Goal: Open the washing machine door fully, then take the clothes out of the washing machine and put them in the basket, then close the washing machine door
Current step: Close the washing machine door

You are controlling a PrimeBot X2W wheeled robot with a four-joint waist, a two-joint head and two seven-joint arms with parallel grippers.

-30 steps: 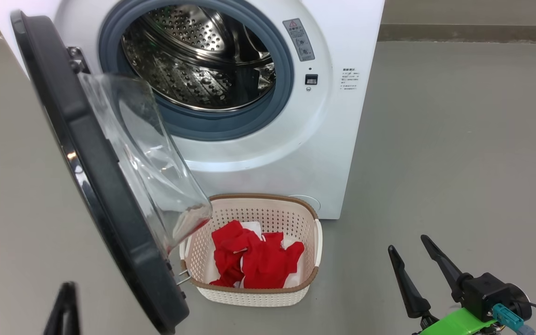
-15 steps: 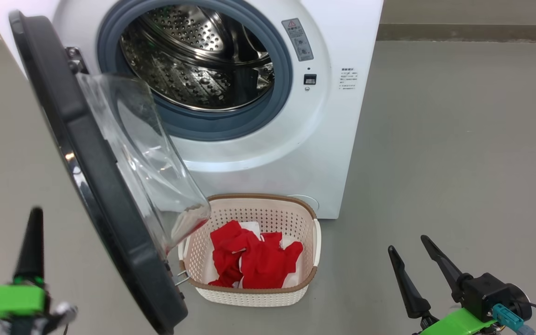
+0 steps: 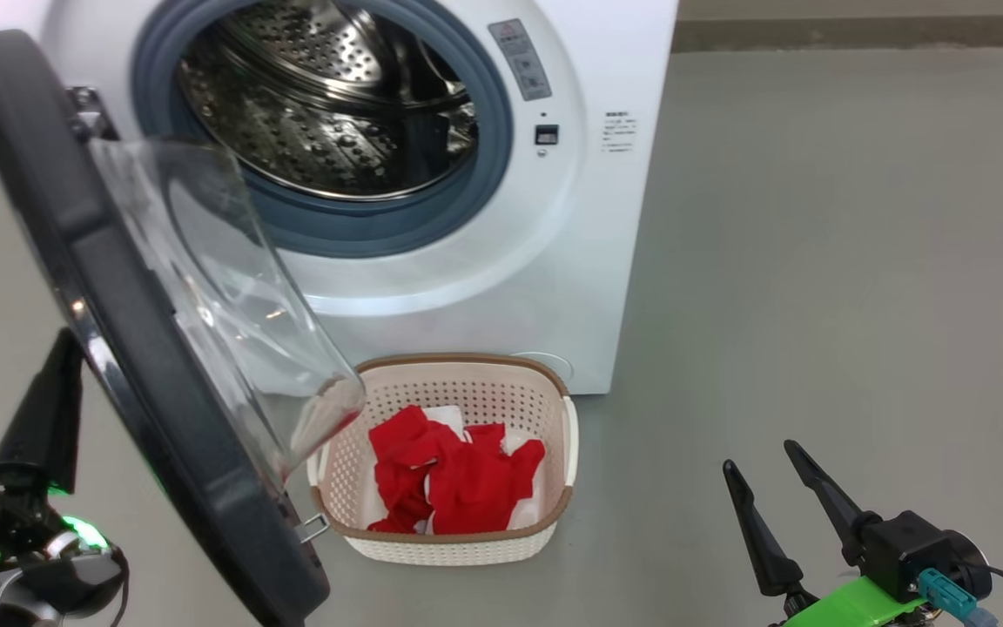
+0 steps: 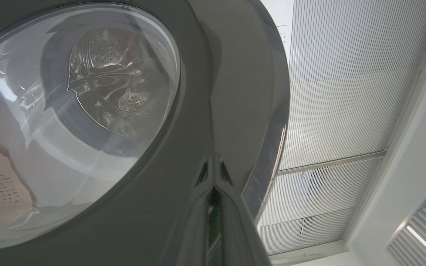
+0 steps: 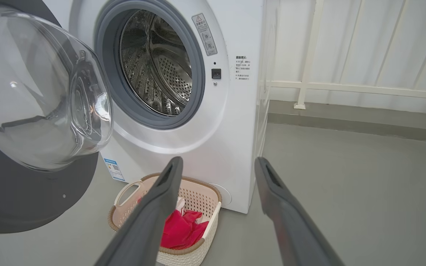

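Note:
The white washing machine (image 3: 571,261) stands with its steel drum (image 3: 327,104) bare of clothes. The washing machine door (image 3: 118,348) hangs open to the left, black rim towards me and glass bowl facing the machine. Below it, the basket (image 3: 467,359) holds the red and white clothes (image 3: 458,483). My left gripper (image 3: 66,348) is shut, with nothing in it, on the door's outer side. In the left wrist view the left gripper (image 4: 213,184) points at the glossy rim of the door (image 4: 235,92), at or very near its surface. My right gripper (image 3: 767,488) is open over the floor at the lower right. In the right wrist view the right gripper (image 5: 217,160) frames the machine (image 5: 231,147), the basket (image 5: 213,221) and the clothes (image 5: 179,231).
Grey floor (image 3: 815,261) stretches wide to the right of the machine. A white railing (image 5: 346,87) runs along the wall behind. The open door (image 5: 13,199) juts out over the basket's left end.
My left gripper has risen at the lower left, beside the door's outer face, and has closed. The head camera has shifted a little. The right gripper, basket and clothes stay put.

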